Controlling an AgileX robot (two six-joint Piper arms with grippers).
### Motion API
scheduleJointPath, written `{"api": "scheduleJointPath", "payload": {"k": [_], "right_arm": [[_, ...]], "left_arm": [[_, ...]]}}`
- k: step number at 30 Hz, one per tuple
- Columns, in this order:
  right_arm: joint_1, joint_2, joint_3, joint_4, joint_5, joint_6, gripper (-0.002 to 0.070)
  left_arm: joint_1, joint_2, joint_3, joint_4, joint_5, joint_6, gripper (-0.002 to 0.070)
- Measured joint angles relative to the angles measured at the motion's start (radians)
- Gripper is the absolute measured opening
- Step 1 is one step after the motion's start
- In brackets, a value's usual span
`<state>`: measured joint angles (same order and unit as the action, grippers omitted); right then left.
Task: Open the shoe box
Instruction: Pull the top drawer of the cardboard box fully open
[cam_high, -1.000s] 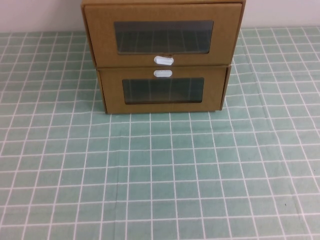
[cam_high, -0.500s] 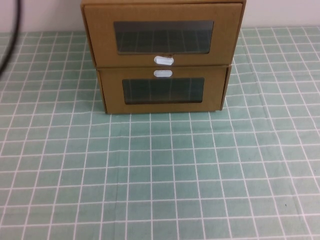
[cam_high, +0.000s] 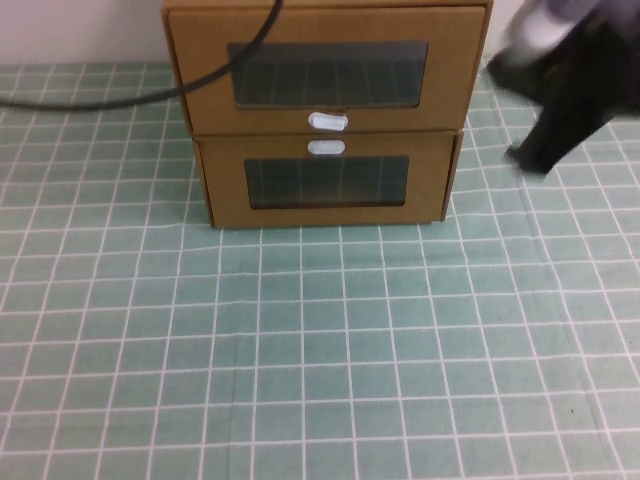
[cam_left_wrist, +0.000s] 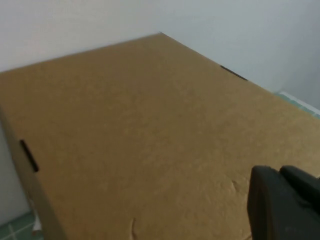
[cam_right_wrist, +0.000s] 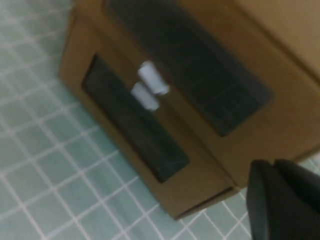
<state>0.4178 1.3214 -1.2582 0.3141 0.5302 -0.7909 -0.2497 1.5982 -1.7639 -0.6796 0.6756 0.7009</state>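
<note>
Two brown cardboard shoe boxes stand stacked at the back of the table, the upper box (cam_high: 325, 70) on the lower box (cam_high: 325, 185). Each has a dark window and a white pull tab, the upper tab (cam_high: 327, 121) just above the lower tab (cam_high: 325, 147). Both fronts are closed. My right gripper (cam_high: 530, 155) is a dark blur in the air beside the boxes' right side, shut and empty; the right wrist view shows it (cam_right_wrist: 280, 200) off the lower box's corner, with both tabs (cam_right_wrist: 149, 87) ahead. My left gripper (cam_left_wrist: 285, 200) hovers shut over the upper box's top (cam_left_wrist: 140, 130).
A black cable (cam_high: 120, 100) hangs across the upper box's left front and trails off to the left. Green checked cloth (cam_high: 320, 360) covers the table in front of the boxes. A pale wall (cam_high: 80, 30) rises behind them.
My right arm has swung into the high view at the upper right. The black cable has moved from the far left edge across the upper box's front.
</note>
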Motion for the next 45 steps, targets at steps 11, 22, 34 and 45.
{"api": "scheduleJointPath", "payload": {"k": [11,22,34,45], "right_arm": [[0.333,0.169,-0.022,-1.170,0.189,0.644,-0.0013],[0.384,0.354,-0.026,-1.868,0.064,1.347,-0.0013],[0.406,0.492,-0.039,-1.962,0.041,1.489,0.0318],[0.406,0.624,-0.203,-1.965,0.062,1.496,0.0325]], "left_arm": [[0.000,0.396,-0.437,-0.033,0.212,-0.119,-0.0005],[0.000,0.462,-0.455,-0.037,0.301,-0.133,-0.0005],[0.000,0.467,-0.461,-0.053,0.330,-0.134,-0.0005],[0.000,0.467,-0.461,-0.059,0.341,-0.136,-0.0005]]}}
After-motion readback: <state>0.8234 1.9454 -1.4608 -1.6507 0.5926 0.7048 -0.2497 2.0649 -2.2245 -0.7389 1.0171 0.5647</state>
